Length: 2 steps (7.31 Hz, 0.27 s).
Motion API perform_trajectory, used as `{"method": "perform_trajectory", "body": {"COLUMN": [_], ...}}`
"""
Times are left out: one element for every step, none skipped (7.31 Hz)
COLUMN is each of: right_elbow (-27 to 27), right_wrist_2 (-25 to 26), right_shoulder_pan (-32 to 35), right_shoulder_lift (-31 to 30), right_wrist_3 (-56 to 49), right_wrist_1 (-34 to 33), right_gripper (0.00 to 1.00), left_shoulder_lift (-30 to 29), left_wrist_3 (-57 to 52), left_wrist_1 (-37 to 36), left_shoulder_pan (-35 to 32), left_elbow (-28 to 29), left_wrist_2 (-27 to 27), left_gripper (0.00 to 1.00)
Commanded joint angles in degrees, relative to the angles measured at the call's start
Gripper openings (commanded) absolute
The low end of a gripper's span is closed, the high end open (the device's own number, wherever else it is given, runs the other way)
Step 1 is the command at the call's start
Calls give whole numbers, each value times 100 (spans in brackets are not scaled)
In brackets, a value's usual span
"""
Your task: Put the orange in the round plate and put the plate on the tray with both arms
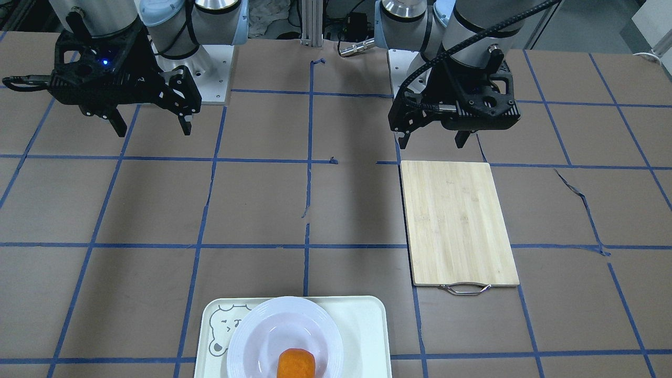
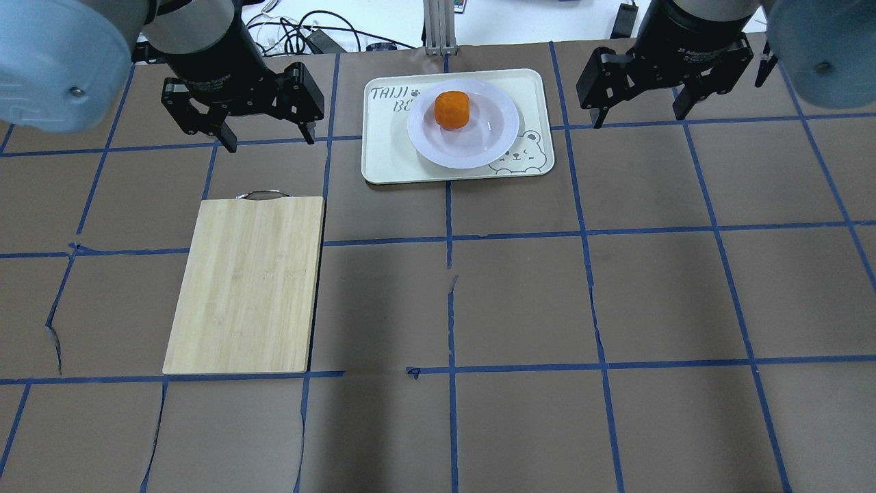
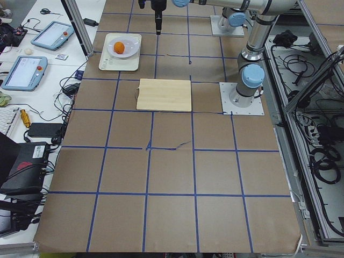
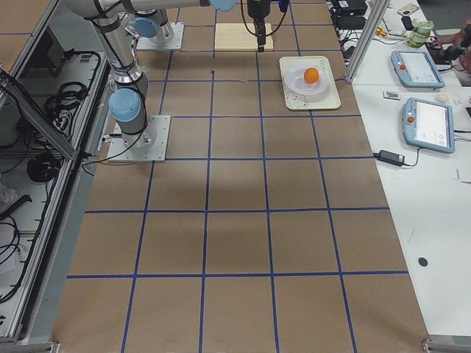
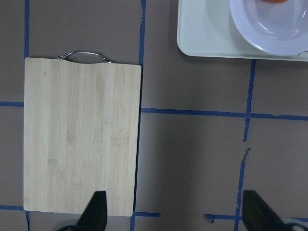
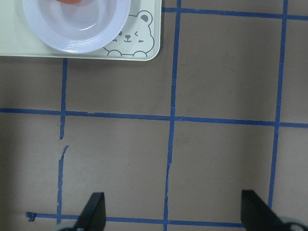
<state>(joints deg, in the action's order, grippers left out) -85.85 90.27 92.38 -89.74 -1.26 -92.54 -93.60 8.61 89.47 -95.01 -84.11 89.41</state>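
The orange (image 2: 452,109) lies in the white round plate (image 2: 491,130), toward its far side. The plate rests on the cream tray (image 2: 389,154) with the bear face, at the table's far middle. In the front-facing view the orange (image 1: 295,364), the plate (image 1: 283,325) and the tray (image 1: 365,325) sit at the bottom edge. My left gripper (image 2: 269,142) hangs open and empty left of the tray, above the table. My right gripper (image 2: 638,118) hangs open and empty right of the tray. Neither touches the tray or plate.
A bamboo cutting board (image 2: 246,284) with a metal handle lies on the left half of the table, under and in front of my left gripper (image 5: 175,211). Blue tape lines grid the brown table. Cables and tablets lie beyond the far edge.
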Motion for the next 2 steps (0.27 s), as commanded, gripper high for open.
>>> {"method": "perform_trajectory", "body": {"right_elbow": [-11,-11], "right_wrist_2": [34,34], "right_shoulder_pan": [0,0], "right_shoulder_lift": [0,0], "right_wrist_3": [3,3], "right_wrist_1": [-18,-18], "right_gripper": [100,100], "left_shoulder_lift": [8,9], "left_wrist_3": [-9,-9], "left_wrist_1": [1,1], "left_shoulder_pan": [0,0], "left_elbow": [0,0], "left_wrist_2": [6,6], "left_gripper": [100,100]}}
